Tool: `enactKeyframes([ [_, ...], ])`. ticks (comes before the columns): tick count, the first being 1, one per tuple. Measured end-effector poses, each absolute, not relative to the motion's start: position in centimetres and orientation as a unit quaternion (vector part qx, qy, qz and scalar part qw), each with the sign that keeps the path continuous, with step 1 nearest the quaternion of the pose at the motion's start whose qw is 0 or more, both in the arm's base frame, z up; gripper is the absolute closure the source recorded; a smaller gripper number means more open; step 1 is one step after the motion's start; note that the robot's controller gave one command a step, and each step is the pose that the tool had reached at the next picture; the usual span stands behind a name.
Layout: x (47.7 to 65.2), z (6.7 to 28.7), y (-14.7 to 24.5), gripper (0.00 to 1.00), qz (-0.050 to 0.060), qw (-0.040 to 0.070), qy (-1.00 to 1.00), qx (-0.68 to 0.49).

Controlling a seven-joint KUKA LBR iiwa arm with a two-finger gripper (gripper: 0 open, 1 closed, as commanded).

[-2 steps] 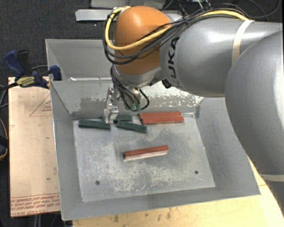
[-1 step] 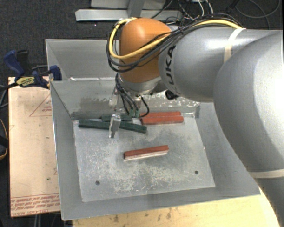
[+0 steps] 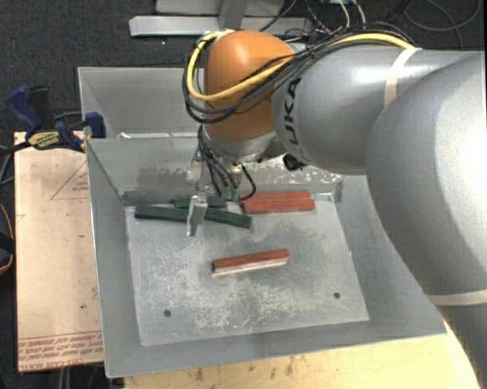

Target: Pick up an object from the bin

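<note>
We look down into a grey metal bin (image 3: 232,322) with sloping walls and a flat floor that is dull, scuffed and speckled with pale scratches. Two small dark spots mark the floor towards its near corners.

We count five loose things, all of them long and straight-edged. Two are dark green sticks (image 3: 152,212), thin and matt. They lie along the back of the floor on its left half, and their ends seem to overlap under the arm. The other three are reddish-brown blocks. Two flat blocks lie side by side at the back, close to the rear wall and just right of the sticks. The other block (image 3: 250,262) lies alone near the middle of the floor, slightly tilted, with a paler face along its long near side. It is well apart from everything else.

The thick, smooth grey arm (image 3: 401,144) reaches in from the right and covers the bin's right wall. Its wrist carries a glossy, rounded orange cover (image 3: 239,70), looped with yellow and black cables (image 3: 193,80). Under the cover, the fingers (image 3: 195,217) show as pale metal crossing the green sticks where the two meet. The wrist hides too much for us to tell whether they are spread or closed, or whether a stick lies between them.
</note>
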State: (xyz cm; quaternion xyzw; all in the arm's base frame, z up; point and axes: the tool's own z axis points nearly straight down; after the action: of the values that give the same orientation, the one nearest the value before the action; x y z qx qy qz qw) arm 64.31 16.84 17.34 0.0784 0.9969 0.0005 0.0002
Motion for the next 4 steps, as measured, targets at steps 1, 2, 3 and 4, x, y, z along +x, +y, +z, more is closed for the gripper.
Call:
enactKeyframes([
  [1, 66.0, 8.5, 12.0, 1.0, 0.006, 0.014, 0.997, 0.073],
  [2, 65.9, 8.3, 12.0, 1.0, 0.006, 0.013, 0.997, 0.073],
  [3, 64.8, 12.6, 11.5, 1.0, 0.0, -0.002, 0.996, 0.087],
  [4, 65.4, 15.0, 11.0, 0.0, 0.001, 0.001, 0.997, 0.081],
])
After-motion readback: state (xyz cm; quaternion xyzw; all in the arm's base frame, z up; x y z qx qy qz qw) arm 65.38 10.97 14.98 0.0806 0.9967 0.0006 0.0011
